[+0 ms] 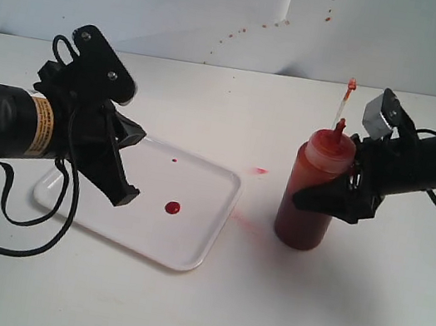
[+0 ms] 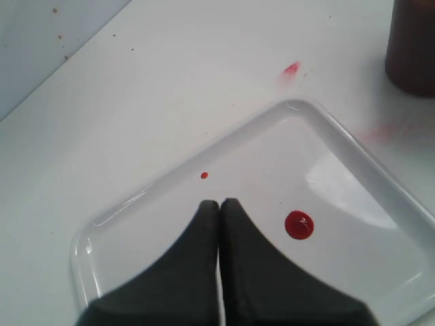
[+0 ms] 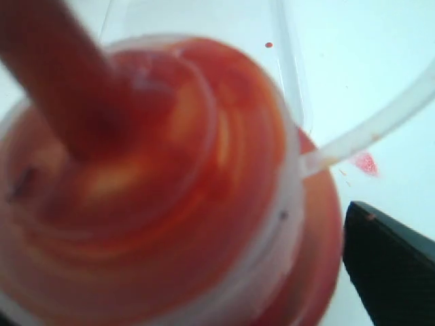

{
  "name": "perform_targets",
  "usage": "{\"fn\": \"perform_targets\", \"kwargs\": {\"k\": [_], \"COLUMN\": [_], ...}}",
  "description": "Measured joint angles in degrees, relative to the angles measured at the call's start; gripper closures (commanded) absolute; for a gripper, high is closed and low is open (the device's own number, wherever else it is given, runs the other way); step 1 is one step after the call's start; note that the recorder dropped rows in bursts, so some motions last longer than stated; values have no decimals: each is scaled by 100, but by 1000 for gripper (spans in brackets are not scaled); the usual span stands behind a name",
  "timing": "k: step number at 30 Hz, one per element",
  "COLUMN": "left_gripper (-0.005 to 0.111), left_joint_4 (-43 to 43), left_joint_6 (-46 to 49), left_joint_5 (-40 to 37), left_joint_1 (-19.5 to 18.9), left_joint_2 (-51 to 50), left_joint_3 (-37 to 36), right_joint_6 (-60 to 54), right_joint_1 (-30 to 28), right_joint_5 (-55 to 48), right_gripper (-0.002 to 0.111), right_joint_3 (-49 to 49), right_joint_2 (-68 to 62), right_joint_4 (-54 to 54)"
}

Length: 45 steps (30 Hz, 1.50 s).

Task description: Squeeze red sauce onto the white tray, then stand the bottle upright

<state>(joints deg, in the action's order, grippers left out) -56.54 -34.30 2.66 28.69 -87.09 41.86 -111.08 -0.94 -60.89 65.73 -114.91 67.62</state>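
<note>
The bottle (image 1: 302, 220) stands upright on the table right of the white tray (image 1: 204, 241), its nozzle up and the tethered tip cap (image 1: 351, 85) raised. My right gripper (image 1: 305, 198) sits round its middle; one finger (image 3: 387, 265) lies against its side, the other is hidden behind the bottle (image 3: 170, 176). A round blob of red sauce (image 1: 172, 207) and a tiny droplet (image 1: 174, 160) lie on the tray. My left gripper (image 1: 126, 193) hovers shut and empty over the tray's left half. Its view shows that gripper (image 2: 219, 204), the blob (image 2: 299, 225) and the tray (image 2: 292, 105).
A faint pinkish smear (image 1: 260, 171) marks the table between tray and bottle, also in the left wrist view (image 2: 291, 68). Small red spatters (image 1: 263, 26) dot the back wall. The left arm's black cable (image 1: 13, 220) loops down onto the table beside the tray.
</note>
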Motion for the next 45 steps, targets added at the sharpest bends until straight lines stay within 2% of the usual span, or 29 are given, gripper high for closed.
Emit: {"fn": "perform_targets", "kwargs": {"k": [12,20,28,32,34,36,41,43,45], "left_gripper": [105,105,105,105,105,105,105,105,105], "left_joint_4": [0,0,0,0,0,0,0,2,2], "left_joint_6": [0,0,0,0,0,9,22,22,22], "left_joint_5": [-10,-24,-24,-24,-24,-24,-24,64,258], "left_joint_1": [0,0,0,0,0,0,0,0,0], "left_joint_2": [0,0,0,0,0,0,0,0,0], "left_joint_3": [0,0,0,0,0,0,0,0,0], "right_joint_6": [71,-296,-922,-980,-995,-1045,-1090,-944,-691], "right_joint_1": [0,0,0,0,0,0,-79,-157,-257], "right_joint_5": [-59,-59,-49,-49,-49,-7,568,842,1132], "right_gripper": [21,21,21,24,31,45,87,108,108], "right_joint_3": [0,0,0,23,61,61,61,61,61], "right_joint_2": [728,929,956,1009,1116,1284,1998,2299,2605], "right_joint_4": [233,1189,2914,3098,3111,3126,3133,3139,3148]}}
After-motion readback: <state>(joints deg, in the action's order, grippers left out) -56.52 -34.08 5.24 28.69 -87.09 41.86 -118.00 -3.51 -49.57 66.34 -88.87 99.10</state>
